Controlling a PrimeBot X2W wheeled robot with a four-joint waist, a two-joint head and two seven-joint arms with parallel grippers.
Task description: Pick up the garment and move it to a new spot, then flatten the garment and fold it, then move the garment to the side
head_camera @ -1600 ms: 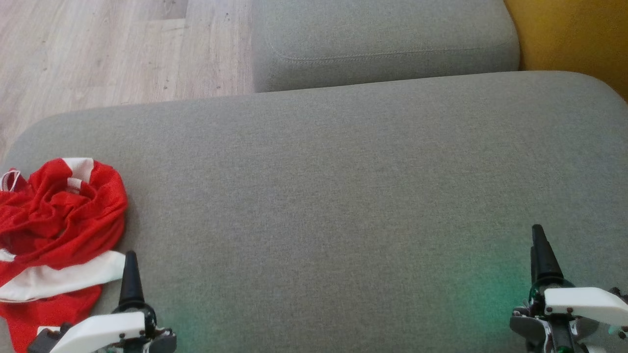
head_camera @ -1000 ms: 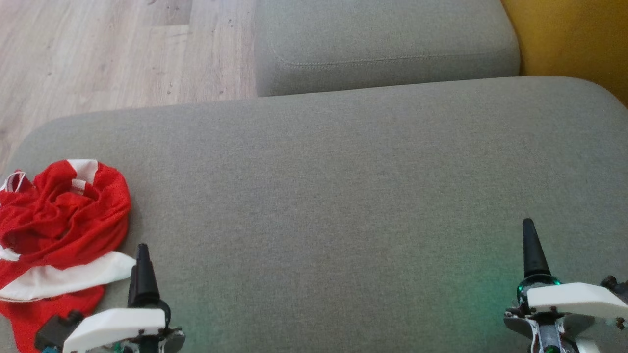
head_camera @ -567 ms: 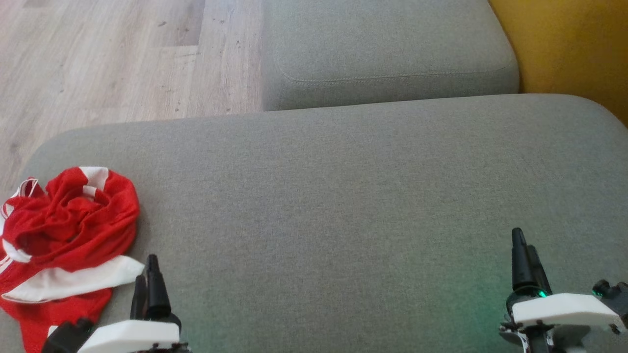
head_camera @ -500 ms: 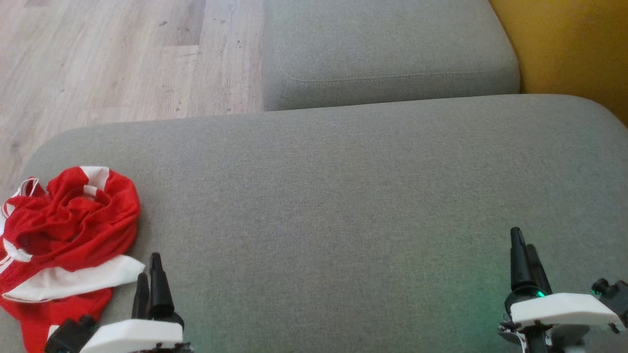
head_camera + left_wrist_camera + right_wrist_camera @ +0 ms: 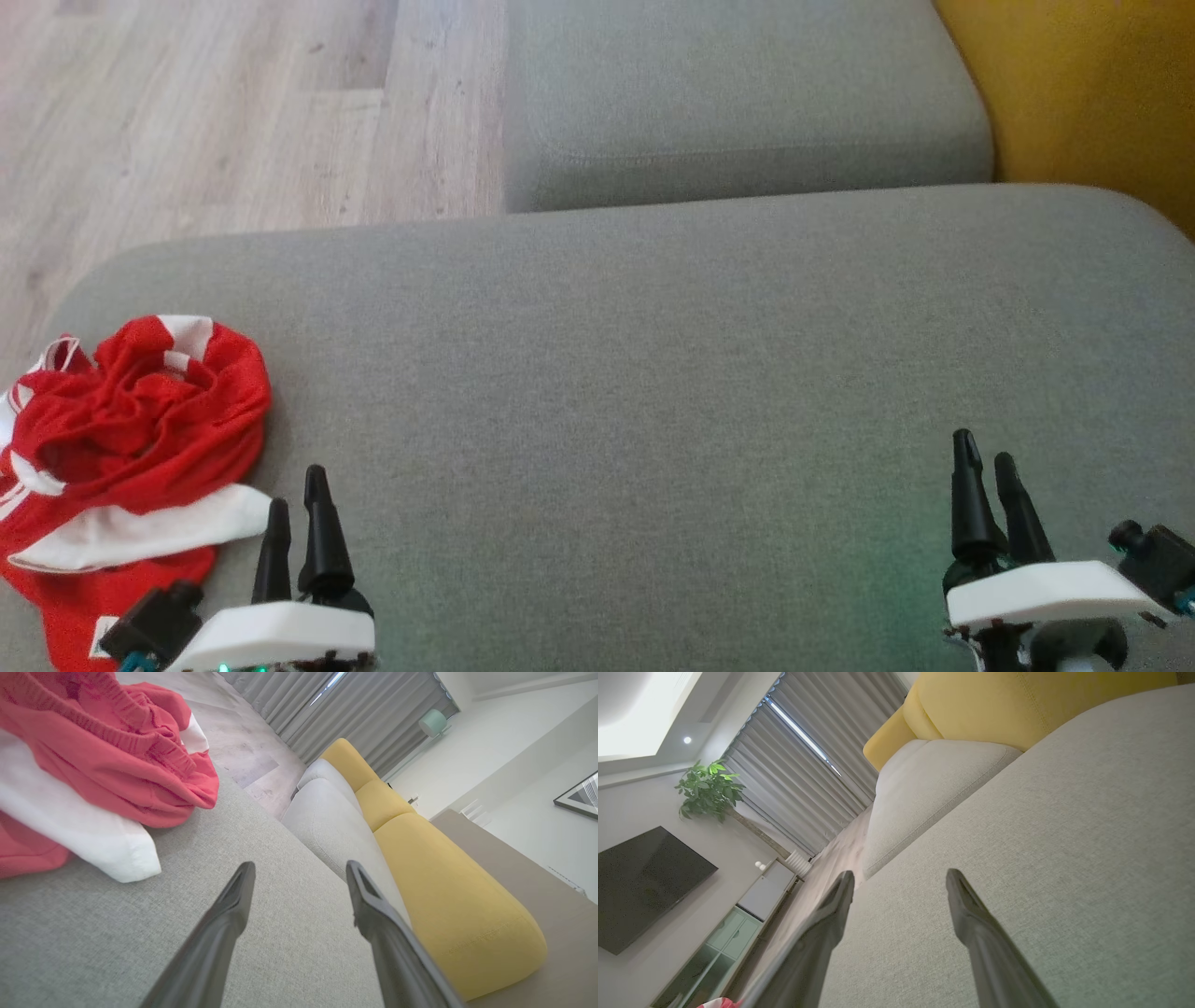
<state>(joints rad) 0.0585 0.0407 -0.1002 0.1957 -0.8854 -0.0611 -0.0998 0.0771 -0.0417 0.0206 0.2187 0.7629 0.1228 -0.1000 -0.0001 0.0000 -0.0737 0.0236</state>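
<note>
Garment, position: The garment (image 5: 131,439) lies crumpled at the left edge of the grey seat cushion (image 5: 653,373), toward its near left corner.

Garment relative to the left jaws: The left gripper (image 5: 297,487) stands just beside the heap's right side. The tip of a white band (image 5: 140,532) ends close to the fingertips and is apart from them. In the left wrist view the cloth (image 5: 93,765) lies off to one side of the fingers, and nothing sits between them.

Left jaws: Spread wide and empty.

Garment relative to the right jaws: The right gripper (image 5: 982,446) hangs near the cushion's near right corner, well apart from the garment, over bare fabric.

Right jaws: Spread wide and empty.

Garment, material and shape: Red, finely textured knit with broad white bands and a gathered hem, bunched into a rounded heap of soft folds.

Cushion, material and shape: Grey woven upholstery with a flat top and rounded corners.

Surroundings: A second grey cushion (image 5: 747,93) with a stitched seam lies beyond the far edge. A yellow upholstered backrest (image 5: 1074,84) is at the far right corner. A pale wood-plank floor (image 5: 187,112) lies beyond the far left.
</note>
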